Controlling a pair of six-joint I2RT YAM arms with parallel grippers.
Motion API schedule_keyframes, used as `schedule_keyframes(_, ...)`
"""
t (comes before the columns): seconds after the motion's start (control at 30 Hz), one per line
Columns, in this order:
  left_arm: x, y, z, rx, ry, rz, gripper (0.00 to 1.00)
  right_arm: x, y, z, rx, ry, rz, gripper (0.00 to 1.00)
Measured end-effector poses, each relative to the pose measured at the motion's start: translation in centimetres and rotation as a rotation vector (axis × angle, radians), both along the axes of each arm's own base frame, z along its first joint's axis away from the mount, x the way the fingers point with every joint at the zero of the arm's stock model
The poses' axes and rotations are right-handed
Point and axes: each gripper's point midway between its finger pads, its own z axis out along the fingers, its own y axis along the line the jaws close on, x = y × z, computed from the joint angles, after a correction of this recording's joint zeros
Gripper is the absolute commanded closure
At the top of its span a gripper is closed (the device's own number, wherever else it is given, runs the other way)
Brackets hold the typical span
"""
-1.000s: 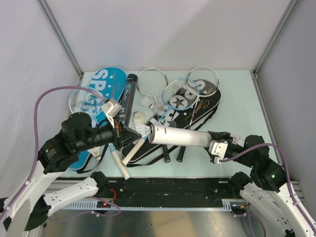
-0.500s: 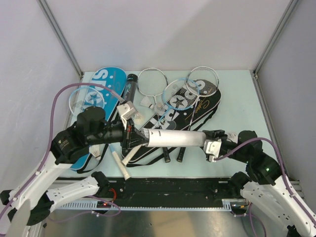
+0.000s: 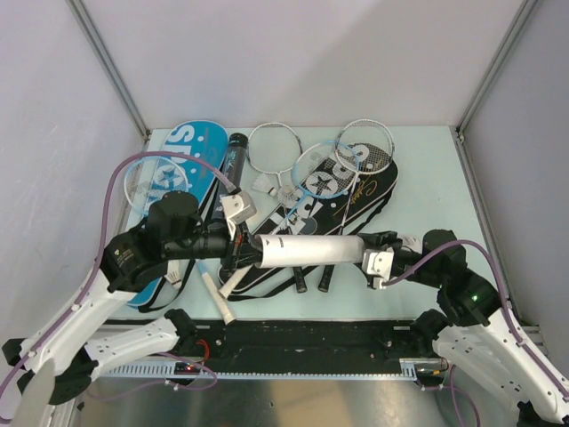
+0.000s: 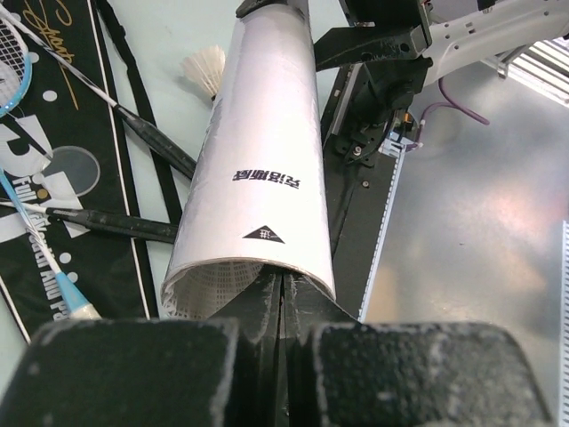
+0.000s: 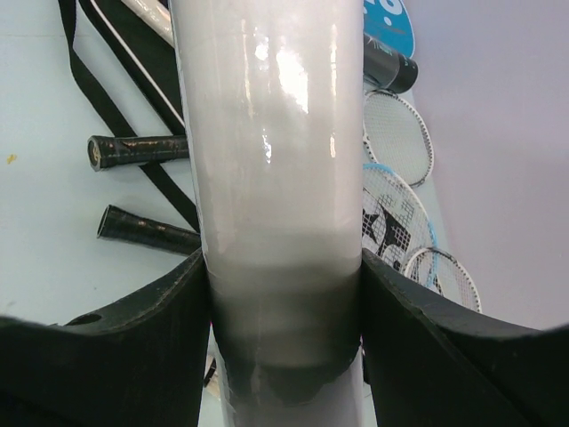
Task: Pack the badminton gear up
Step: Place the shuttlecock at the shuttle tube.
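A white shuttle tube (image 3: 311, 250) hangs level above the black "SPORT" bag (image 3: 356, 191). My right gripper (image 3: 369, 253) is shut on its right end; in the right wrist view its fingers clamp the tube (image 5: 271, 133) on both sides. My left gripper (image 3: 249, 252) has its tips in the tube's open left mouth. In the left wrist view the jaws (image 4: 283, 277) are pressed together on the skirt of a white shuttlecock (image 4: 209, 289) just inside the tube (image 4: 267, 133).
A blue bag (image 3: 191, 147) and a black tube (image 3: 233, 169) lie at the back left. Several rackets (image 3: 274, 147) and loose shuttlecocks (image 3: 265, 184) lie across the bags. Black racket handles (image 3: 300, 280) and a white handle (image 3: 222, 298) point at the near edge.
My left gripper moved right and carried the shuttlecock into the tube's mouth. The right gripper shifted the tube a little left toward it.
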Motion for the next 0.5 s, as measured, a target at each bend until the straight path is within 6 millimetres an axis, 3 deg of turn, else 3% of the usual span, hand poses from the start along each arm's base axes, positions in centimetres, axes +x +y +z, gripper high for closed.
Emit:
schedule_keyframes(0.17,0.7,0.3,0.1,0.009,-0.04,0.025,0.61,0.1,0.1,0.1,0.005,-0.004,0.002,0.56)
schedule_keyframes(0.33,1.6,1.8,1.0,0.001,-0.119,0.119,0.43,0.2,0.1,0.2,0.005,-0.009,-0.005,0.56)
schedule_keyframes(0.5,1.7,4.0,3.3,-0.051,-0.21,0.2,0.34,0.4,0.0,0.2,0.005,-0.013,-0.016,0.56)
